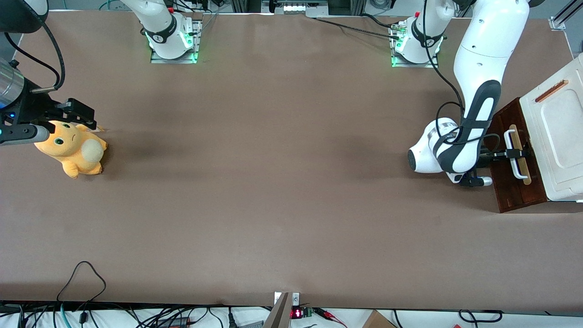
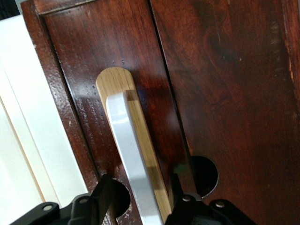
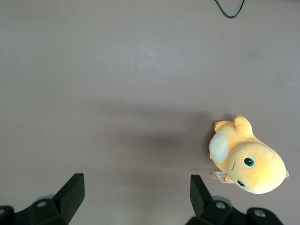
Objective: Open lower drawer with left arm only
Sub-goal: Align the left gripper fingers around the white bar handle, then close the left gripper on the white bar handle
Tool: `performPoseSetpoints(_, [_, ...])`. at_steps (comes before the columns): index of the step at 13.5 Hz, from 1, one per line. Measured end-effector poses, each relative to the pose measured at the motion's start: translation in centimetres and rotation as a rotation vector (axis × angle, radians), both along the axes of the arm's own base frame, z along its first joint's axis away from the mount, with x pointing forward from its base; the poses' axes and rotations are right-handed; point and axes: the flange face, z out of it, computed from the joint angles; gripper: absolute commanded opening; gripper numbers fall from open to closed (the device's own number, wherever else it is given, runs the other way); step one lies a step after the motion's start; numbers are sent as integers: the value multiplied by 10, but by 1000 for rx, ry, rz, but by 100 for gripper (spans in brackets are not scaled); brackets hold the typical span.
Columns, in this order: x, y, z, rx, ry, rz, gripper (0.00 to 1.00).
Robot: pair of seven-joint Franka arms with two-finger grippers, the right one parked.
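At the parked arm's end of the brown paper-covered table (image 1: 273, 182) lies a soft orange-yellow plush animal with a cream belly patch and green eyes (image 1: 73, 148), on its side on the table surface, well apart from everything at the working arm's end. Across the bare middle of the table, the glossy white jointed left arm with black inlaid panels (image 1: 478, 91) bends down from its base and reaches sideways toward the cabinet, a black cable looping around its wrist. Its small black two-finger gripper (image 1: 517, 153) sits at the front of the dark reddish-brown wooden lower drawer (image 1: 512, 182), level with the middle of the white loop handle (image 1: 518, 157) that is mounted on a pale wood strip (image 1: 519, 155). In the left wrist view the two black fingers (image 2: 105, 197) stand apart, one on each side of the white loop handle (image 2: 131, 164), straddling it with a narrow gap on either side; whether they touch it cannot be told. The drawer front (image 2: 225, 93) lies flush with the frame in that view, a seam running alongside the pale wood strip (image 2: 140, 136). Above the drawer sits the white cabinet top with a slim orange bar (image 1: 555, 132), at the table edge.
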Motion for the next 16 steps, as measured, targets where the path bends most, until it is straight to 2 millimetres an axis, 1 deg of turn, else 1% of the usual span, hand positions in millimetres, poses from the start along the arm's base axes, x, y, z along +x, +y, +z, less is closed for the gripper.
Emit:
performPoseSetpoints(4, [-1, 1, -2, 2, -5, 3, 38])
performPoseSetpoints(10, [-1, 1, -3, 5, -6, 3, 28])
performPoseSetpoints(16, [-1, -1, -5, 10, -22, 2, 24])
